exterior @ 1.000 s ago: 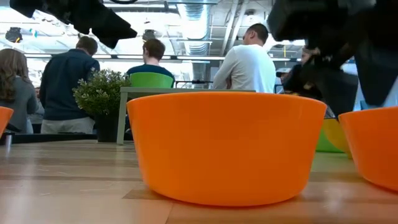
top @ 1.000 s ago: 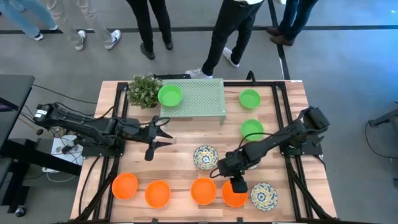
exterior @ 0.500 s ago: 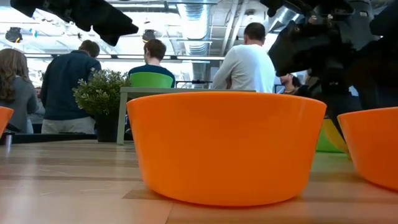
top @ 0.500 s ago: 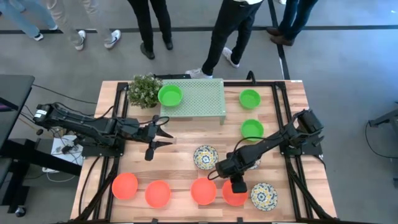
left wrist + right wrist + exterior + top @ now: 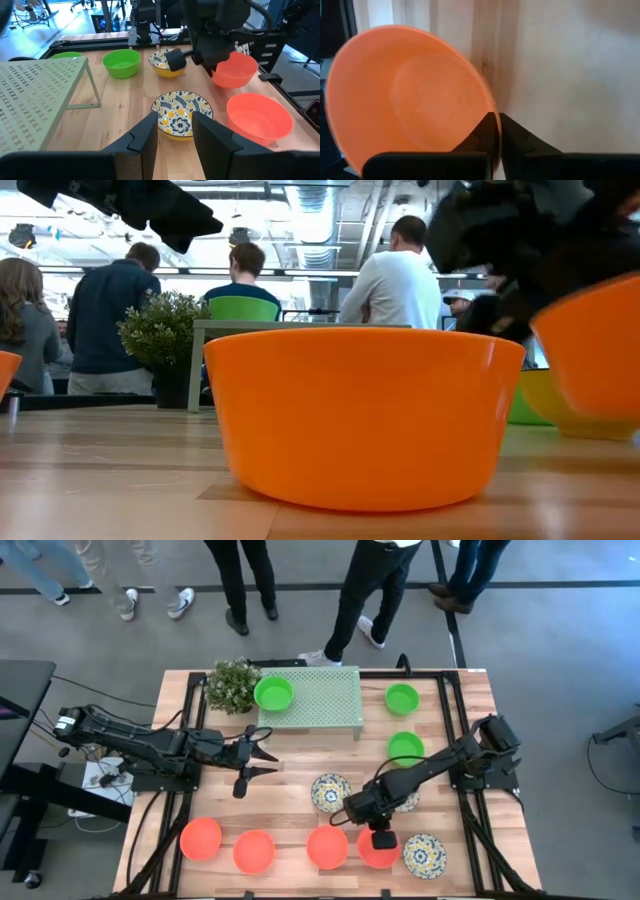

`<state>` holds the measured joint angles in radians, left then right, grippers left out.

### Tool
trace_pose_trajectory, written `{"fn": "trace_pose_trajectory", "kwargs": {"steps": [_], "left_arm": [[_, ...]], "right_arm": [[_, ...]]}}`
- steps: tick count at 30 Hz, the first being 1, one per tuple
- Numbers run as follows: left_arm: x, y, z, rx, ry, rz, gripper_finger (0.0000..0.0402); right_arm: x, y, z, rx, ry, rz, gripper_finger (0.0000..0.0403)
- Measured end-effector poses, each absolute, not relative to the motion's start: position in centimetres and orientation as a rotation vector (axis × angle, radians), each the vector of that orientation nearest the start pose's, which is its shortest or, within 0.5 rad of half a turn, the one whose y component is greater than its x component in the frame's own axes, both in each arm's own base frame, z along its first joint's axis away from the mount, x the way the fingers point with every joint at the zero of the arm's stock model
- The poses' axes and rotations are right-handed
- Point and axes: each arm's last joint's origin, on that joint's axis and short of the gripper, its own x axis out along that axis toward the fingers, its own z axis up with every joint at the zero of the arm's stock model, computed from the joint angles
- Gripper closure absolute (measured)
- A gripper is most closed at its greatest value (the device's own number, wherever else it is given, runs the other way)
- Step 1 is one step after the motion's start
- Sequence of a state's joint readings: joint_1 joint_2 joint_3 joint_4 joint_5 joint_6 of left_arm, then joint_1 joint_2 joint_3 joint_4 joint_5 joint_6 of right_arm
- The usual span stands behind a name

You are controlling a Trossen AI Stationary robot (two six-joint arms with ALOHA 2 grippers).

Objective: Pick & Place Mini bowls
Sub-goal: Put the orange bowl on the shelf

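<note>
My right gripper [image 5: 380,839] is shut on an orange-red mini bowl [image 5: 378,852] at the table's near edge; the bowl also shows in the low view [image 5: 592,350] and the left wrist view [image 5: 235,70]. Three more orange-red bowls [image 5: 327,846] [image 5: 253,851] [image 5: 201,838] stand in a row to its left. Floral bowls stand at mid-table [image 5: 330,791] and near right [image 5: 424,853]. Green bowls stand at the far right [image 5: 401,698] [image 5: 405,747]; one [image 5: 273,693] is on the stand. My left gripper [image 5: 268,753] is open and empty, left of centre. My right gripper pinches the orange-red bowl's rim [image 5: 487,107], one finger inside the bowl and one outside. The fingers come from above, pointing down. The bowl is lifted clear of the table and hangs tilted [image 5: 592,350].
A pale green perforated stand [image 5: 320,700] and a small plant [image 5: 232,686] are at the far edge. A third floral bowl [image 5: 407,802] lies partly under my right arm. People stand beyond the far edge. Bare wood lies between the stand and the near row.
My right gripper has gone up with the orange-red bowl. The bowl stood on the table before; now it is lifted clear and tipped.
</note>
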<state>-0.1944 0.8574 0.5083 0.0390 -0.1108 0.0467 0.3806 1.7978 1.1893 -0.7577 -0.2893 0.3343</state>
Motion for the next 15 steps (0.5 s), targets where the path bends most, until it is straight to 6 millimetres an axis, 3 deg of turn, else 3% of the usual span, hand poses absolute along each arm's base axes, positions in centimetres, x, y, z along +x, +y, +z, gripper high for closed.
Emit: {"fn": "trace_pose_trajectory", "kwargs": {"steps": [7,15], "left_arm": [[18.7,-3.4,24.6,0.093,0.303,-0.090,0.0280],[18.7,-3.4,24.7,0.093,0.301,-0.090,0.0280]], "right_arm": [[32.1,12.2,21.6,0.139,1.461,0.316,0.0398],[33.3,9.1,27.7,-0.143,1.426,0.225,0.0400]]}}
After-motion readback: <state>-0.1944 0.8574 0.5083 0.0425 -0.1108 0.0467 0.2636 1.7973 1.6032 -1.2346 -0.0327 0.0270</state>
